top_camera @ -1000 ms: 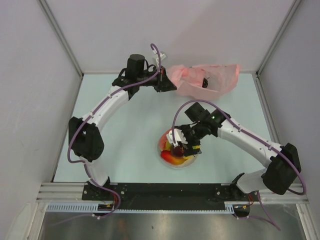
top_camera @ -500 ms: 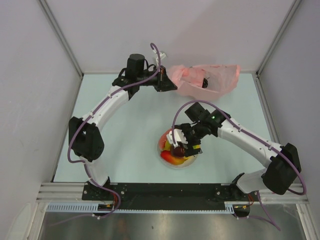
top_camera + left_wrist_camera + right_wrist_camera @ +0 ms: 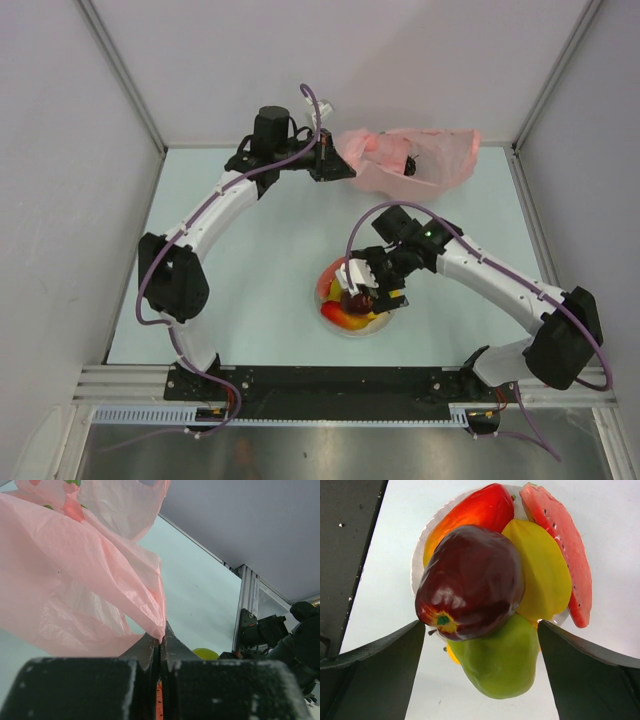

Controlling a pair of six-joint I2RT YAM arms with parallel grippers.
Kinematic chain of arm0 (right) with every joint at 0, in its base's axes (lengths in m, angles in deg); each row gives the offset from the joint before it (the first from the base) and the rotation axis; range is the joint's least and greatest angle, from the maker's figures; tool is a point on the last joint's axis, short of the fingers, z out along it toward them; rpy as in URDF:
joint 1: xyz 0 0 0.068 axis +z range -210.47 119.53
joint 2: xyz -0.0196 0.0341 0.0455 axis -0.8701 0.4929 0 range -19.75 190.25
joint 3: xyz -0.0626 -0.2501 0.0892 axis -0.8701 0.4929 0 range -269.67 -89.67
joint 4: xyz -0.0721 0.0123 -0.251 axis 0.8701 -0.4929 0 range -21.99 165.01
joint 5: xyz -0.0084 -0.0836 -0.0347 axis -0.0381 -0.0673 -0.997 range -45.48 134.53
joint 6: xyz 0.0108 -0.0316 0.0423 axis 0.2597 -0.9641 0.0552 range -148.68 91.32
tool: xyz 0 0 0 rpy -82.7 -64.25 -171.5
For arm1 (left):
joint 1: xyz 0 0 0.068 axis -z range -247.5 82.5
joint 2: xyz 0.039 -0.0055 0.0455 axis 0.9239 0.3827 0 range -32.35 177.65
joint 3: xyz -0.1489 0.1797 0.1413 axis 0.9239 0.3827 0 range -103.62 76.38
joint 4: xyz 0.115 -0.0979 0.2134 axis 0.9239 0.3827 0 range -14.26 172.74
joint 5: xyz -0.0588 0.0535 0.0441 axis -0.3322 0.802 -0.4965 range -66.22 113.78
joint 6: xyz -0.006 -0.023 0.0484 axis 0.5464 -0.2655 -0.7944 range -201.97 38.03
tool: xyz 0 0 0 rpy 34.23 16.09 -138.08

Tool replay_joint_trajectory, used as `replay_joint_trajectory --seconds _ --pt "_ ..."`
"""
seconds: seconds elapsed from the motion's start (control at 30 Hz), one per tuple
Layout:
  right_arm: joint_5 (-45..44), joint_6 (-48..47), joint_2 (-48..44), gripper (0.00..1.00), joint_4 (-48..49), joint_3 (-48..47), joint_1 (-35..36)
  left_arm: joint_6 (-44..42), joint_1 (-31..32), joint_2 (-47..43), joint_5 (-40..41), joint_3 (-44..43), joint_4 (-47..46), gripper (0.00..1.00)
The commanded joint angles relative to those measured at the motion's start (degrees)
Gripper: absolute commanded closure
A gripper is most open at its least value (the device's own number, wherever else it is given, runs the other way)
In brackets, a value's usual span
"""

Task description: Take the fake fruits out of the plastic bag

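**Item 1.** Thin, crinkly, translucent pink plastic bag (image 3: 415, 160). It lies at the far edge of the pale green tabletop (image 3: 250, 260), right of centre. A dark lump shows through the film in the overhead view; what it is cannot be told.

**Item 2.** Left tool (image 3: 160, 647). Its jaws are pressed fully together on a fold at the bag's left edge, and the film fans up and away from the tips.

**Item 3.** White round plate (image 3: 416, 562). It sits on the tabletop towards the near side, well apart from the bag.

**Item 4.** Glossy plastic fruits, heaped on the plate:
- Dark red apple (image 3: 470, 580), on top of the heap.
- Red-orange mango (image 3: 480, 510), touching the apple.
- Yellow oval fruit (image 3: 542, 575), beside the apple.
- Pinkish-red slice with dark seeds (image 3: 560, 540), along the plate's rim and against the yellow fruit.
- Green pear (image 3: 500, 660), partly under the apple.

**Item 5.** Right tool (image 3: 368, 297). It hangs over the plate with its jaws spread wide, gripping nothing. In the wrist view its dark fingers (image 3: 375, 670) stand either side of the apple, apart from it.
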Motion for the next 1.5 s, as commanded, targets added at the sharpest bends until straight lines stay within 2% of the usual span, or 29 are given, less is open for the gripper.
replay_joint_trajectory --seconds 0.0,0.23,0.33,0.4,0.43,0.47,0.53,0.6,0.73,0.83,1.0,1.07,1.13,1.27,1.33,1.47 --pt "-0.73 -1.40 -3.32 0.00 -1.65 -1.14 -1.17 0.75 -0.38 0.28 -1.83 -2.68 -1.75 1.00" --pt "-0.64 0.00 -13.33 0.00 -0.78 -1.14 -4.51 0.92 -0.38 0.37 -1.83 -2.06 -0.96 1.00" --pt "-1.26 4.29 -17.64 0.00 4.84 -1.14 -7.84 0.40 -0.29 -0.69 -2.01 -0.83 -0.35 1.00" --pt "-1.61 14.38 -18.00 0.00 15.18 -1.05 -13.61 -0.65 -0.38 -1.74 -2.27 -0.05 0.18 1.00" --pt "-1.79 18.42 -17.57 0.00 23.84 -1.14 -16.26 -1.18 -0.38 -2.01 -2.44 0.13 1.31 1.00" --pt "-2.48 27.07 -15.74 0.01 28.28 -1.14 -18.46 -1.62 -0.38 -2.36 -2.62 0.57 1.94 1.00" --pt "-3.54 33.72 -13.62 0.09 38.89 -1.14 -23.83 -3.64 -0.38 -3.76 -2.97 1.45 4.21 1.00" --pt "-4.86 40.83 -9.75 0.13 44.47 -1.14 -26.91 -5.92 -0.29 -4.55 -3.50 2.51 6.24 1.00" --pt "-6.35 50.08 -2.37 0.27 55.10 -1.14 -29.38 -10.49 0.14 -5.96 -3.59 2.95 13.62 1.00" --pt "-6.80 56.23 2.55 0.30 60.12 -1.14 -30.17 -12.78 0.23 -6.66 -2.63 4.17 17.05 1.00" --pt "-9.43 62.39 7.13 0.33 60.93 -1.14 -31.93 -14.19 0.50 -9.21 -2.09 8.65 18.90 1.00" --pt "-11.62 64.95 9.24 0.38 57.43 -1.14 -33.51 -16.11 0.50 -10.44 -2.62 9.27 20.04 1.00" --pt "-13.73 63.12 10.56 0.40 51.56 0.43 -33.87 -17.79 0.41 -11.67 -3.76 9.27 22.33 1.00" --pt "-15.14 54.60 6.01 0.39 51.97 11.06 -34.31 -18.68 0.41 -18.52 -4.21 15.22 16.82 1.00" --pt "-13.84 54.41 3.98 0.39 49.34 14.58 -35.18 -19.38 0.41 -21.95 -4.12 17.00 13.20 1.00" --pt "-12.60 54.23 -1.12 0.39 45.72 16.70 -35.80 -19.91 0.41 -22.75 -3.76 18.24 12.40 1.00"
